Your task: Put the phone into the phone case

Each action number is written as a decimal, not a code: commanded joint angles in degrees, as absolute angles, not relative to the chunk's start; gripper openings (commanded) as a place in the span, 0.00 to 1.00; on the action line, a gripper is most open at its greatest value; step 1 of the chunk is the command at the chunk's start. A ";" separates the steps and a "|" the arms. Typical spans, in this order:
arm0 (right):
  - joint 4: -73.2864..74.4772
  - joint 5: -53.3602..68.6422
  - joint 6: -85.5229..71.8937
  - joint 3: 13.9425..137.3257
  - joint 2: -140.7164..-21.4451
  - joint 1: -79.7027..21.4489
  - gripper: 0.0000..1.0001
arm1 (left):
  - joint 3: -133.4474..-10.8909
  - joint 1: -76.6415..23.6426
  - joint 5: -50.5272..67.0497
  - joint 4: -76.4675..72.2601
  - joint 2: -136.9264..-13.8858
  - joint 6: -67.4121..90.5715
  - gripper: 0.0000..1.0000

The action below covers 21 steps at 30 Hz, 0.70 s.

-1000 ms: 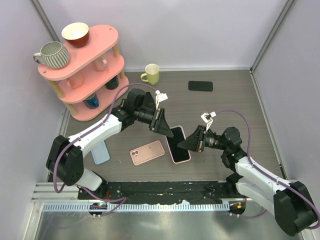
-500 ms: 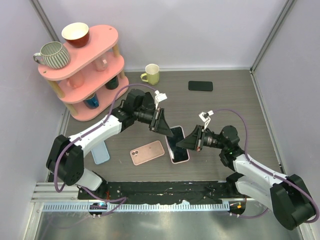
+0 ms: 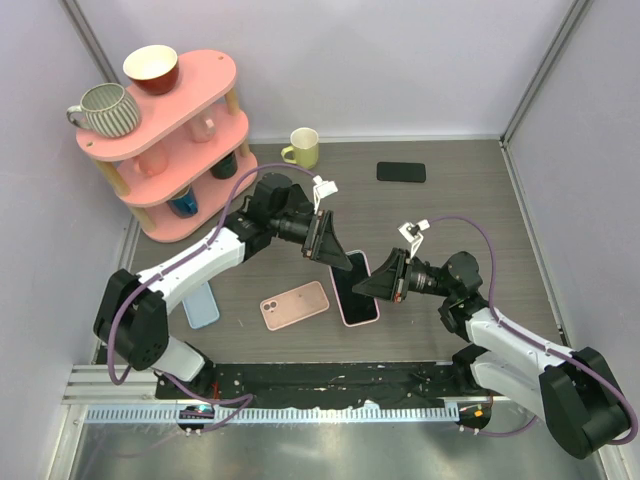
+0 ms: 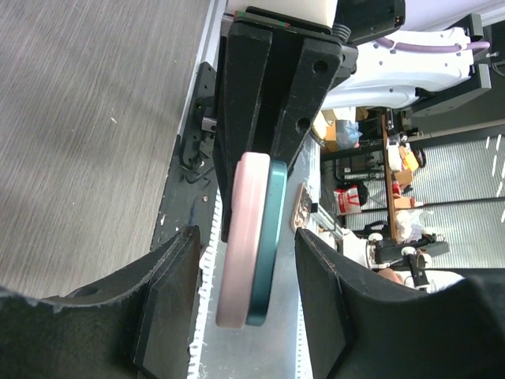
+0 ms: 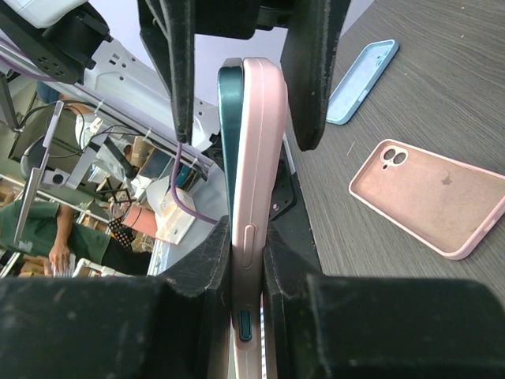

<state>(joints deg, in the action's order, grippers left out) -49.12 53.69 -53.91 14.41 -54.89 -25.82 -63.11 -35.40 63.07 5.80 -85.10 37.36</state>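
Observation:
A teal phone lies against a pink case, and the pair is held flat over the table centre. My right gripper is shut on the near end of the pair; in the top view it is right of it. My left gripper is open, its fingers on either side of the far end without touching. In the left wrist view the pink case and the teal phone show side by side, the phone's edge proud of the case.
A second pink case lies face down left of the held pair, and a light blue case further left. A black phone and a yellow-green mug sit at the back. A pink shelf with cups stands back left.
My left gripper has shifted slightly right, over the far end of the phone and case. My right gripper moved a little left with the pair, then stayed still.

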 commanded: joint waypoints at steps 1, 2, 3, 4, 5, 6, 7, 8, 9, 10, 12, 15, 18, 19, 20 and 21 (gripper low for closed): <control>-56.60 54.40 -55.46 14.51 -54.32 -26.19 0.01 | -64.51 -35.51 64.86 2.91 -85.96 39.72 0.54; -56.60 54.32 -55.46 14.41 -54.23 -26.19 0.01 | -64.34 -35.51 65.12 2.55 -85.96 39.90 0.51; -56.60 54.49 -55.37 14.41 -54.32 -26.19 0.01 | -63.90 -35.59 65.21 2.03 -85.78 40.60 0.48; -56.51 54.49 -55.46 14.24 -54.32 -26.19 0.01 | -63.72 -35.51 65.48 0.89 -85.61 41.13 0.45; -56.60 54.58 -55.37 14.24 -54.49 -26.19 0.01 | -63.55 -35.51 65.65 0.27 -85.52 41.65 0.39; -56.51 54.75 -55.46 14.24 -54.58 -26.19 0.01 | -63.28 -35.51 65.92 0.26 -85.52 42.18 0.35; -56.51 55.10 -55.55 14.24 -54.84 -26.19 0.02 | -63.19 -35.51 66.09 -1.82 -85.43 43.23 0.29; -56.43 55.02 -55.63 14.24 -54.93 -26.19 0.07 | -63.19 -35.51 66.18 -2.19 -85.60 43.50 0.13; -56.34 55.02 -55.81 14.24 -55.02 -26.19 0.11 | -63.28 -35.59 66.18 -2.28 -85.69 43.68 0.05; -56.08 54.67 -55.90 14.33 -55.11 -26.19 0.14 | -63.28 -35.51 66.09 -2.29 -85.69 43.86 0.00; -55.73 54.23 -56.25 14.50 -55.11 -26.19 0.23 | -63.02 -35.60 66.01 -2.29 -85.78 43.77 0.00; -52.39 53.18 -55.03 15.90 -55.19 -26.19 0.35 | -62.75 -35.60 64.95 -0.71 -85.87 42.28 0.00; -50.89 52.30 -54.67 17.57 -56.07 -26.19 0.46 | -62.84 -35.60 64.07 1.39 -86.22 40.35 0.00; -50.98 52.21 -54.84 18.45 -56.60 -26.19 0.47 | -62.93 -35.68 63.64 2.97 -86.31 39.65 0.00; -51.24 52.29 -55.10 18.89 -57.21 -26.19 0.46 | -63.19 -35.68 63.28 4.03 -86.40 38.77 0.00; -51.41 52.38 -55.37 19.33 -57.48 -26.19 0.39 | -63.89 -35.68 63.02 5.35 -86.66 36.67 0.00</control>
<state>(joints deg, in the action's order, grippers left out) -49.93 53.47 -55.86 15.16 -56.23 -25.82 -62.57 -35.44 63.72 1.93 -86.56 39.88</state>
